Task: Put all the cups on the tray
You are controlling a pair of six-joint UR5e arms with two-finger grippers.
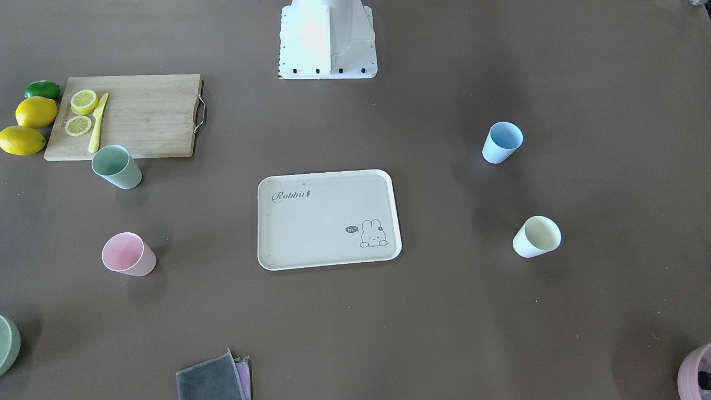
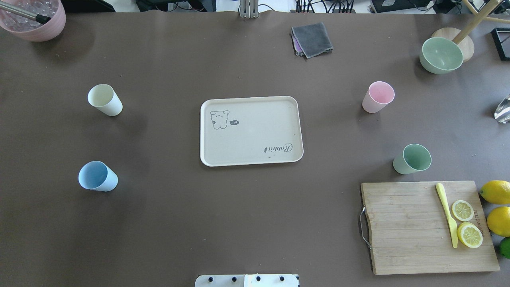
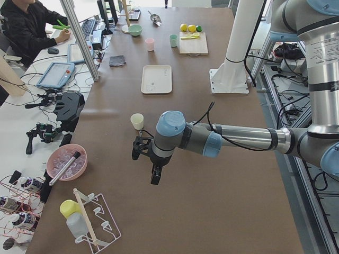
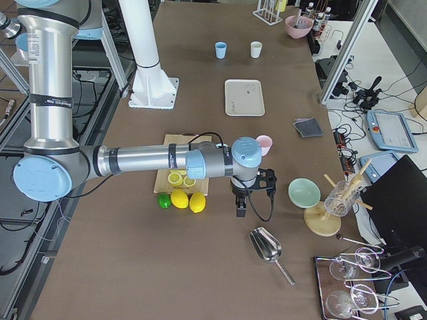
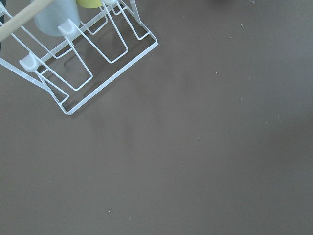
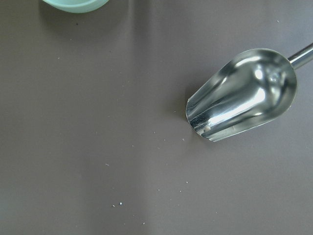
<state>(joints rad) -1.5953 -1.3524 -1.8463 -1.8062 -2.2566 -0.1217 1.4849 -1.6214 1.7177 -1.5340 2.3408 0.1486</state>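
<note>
The beige tray (image 2: 251,131) lies mid-table with nothing on it. Four cups stand upright on the table around it. On the overhead view's left are the cream cup (image 2: 104,99) and the blue cup (image 2: 97,176). On its right are the pink cup (image 2: 377,97) and the green cup (image 2: 412,159). My left gripper (image 3: 155,176) shows only in the exterior left view, hanging over bare table nearer than the cream cup (image 3: 137,121). My right gripper (image 4: 241,208) shows only in the exterior right view, nearer than the pink cup (image 4: 265,143). I cannot tell whether either is open or shut.
A wooden cutting board (image 2: 402,235) with lemon slices and a yellow knife lies near the green cup, with whole lemons (image 2: 496,192) beside it. A green bowl (image 2: 441,55), a grey cloth (image 2: 312,39) and a pink pot (image 2: 34,18) sit at the far edge. A metal scoop (image 6: 242,95) lies below my right wrist. A wire rack (image 5: 83,58) lies below my left.
</note>
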